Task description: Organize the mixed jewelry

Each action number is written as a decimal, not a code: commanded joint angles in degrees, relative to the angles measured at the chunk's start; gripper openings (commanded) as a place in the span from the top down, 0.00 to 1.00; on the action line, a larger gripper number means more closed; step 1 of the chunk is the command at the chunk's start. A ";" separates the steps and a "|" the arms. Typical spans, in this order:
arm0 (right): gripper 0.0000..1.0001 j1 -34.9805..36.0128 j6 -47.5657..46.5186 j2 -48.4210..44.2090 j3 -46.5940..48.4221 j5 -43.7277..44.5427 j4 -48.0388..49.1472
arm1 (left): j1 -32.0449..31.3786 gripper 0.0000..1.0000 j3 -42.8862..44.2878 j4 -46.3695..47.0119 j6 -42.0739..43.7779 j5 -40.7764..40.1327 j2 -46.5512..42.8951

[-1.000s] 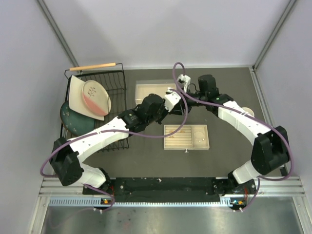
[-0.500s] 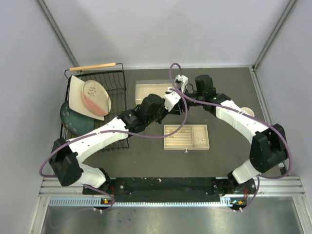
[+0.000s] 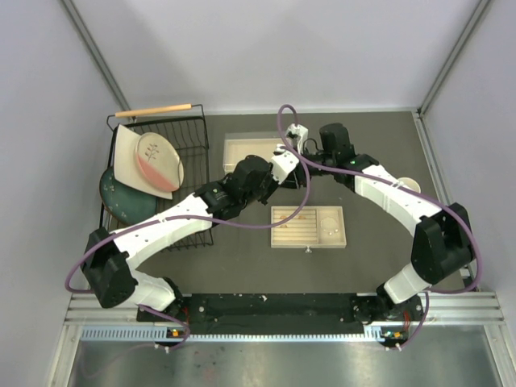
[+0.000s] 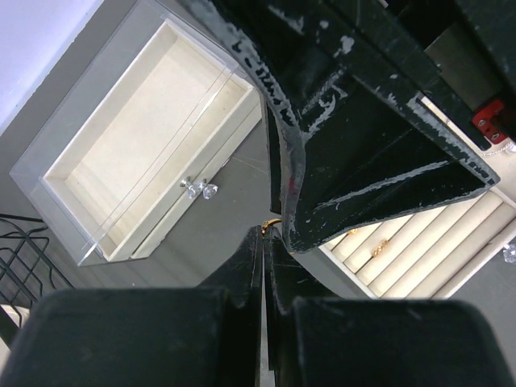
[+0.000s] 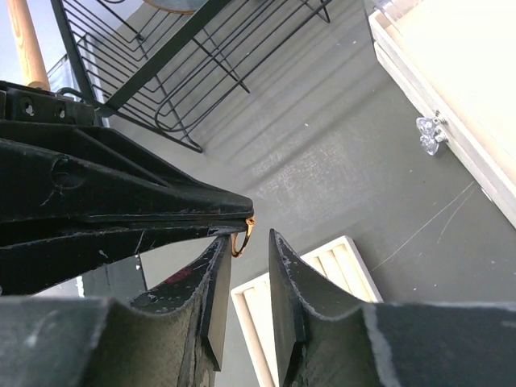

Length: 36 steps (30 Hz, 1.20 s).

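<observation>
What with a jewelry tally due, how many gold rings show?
4: one ring pinched by the left gripper, three rings in the slotted tray; more may be hidden.

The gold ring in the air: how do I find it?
Over the dark table, between the clear-lidded cream box and slotted cream tray, the black left gripper meets the right gripper. The left one's tips pinch the tiny gold ring. Other rings lie in tray slots; this one hangs mid-air.
</observation>
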 commanded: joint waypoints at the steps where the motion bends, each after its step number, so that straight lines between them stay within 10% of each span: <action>1: 0.76 0.98 -0.39 0.77 2.46 -1.00 1.66 | -0.28 1.00 1.46 3.09 -1.16 -0.66 -2.11; 14: 1.00 1.24 -1.09 -0.29 1.76 -0.56 1.13 | -0.28 1.00 0.76 3.79 -1.60 -1.37 -2.99; 24: 1.00 1.24 -6.01 -4.24 0.97 2.52 -3.87 | -0.01 0.47 -0.64 3.89 0.85 4.52 -9.49; 36: 1.00 0.45 -12.43 -12.76 1.76 -7.05 -12.23 | 14.22 0.43 -4.07 1.51 -2.57 46.69 -15.29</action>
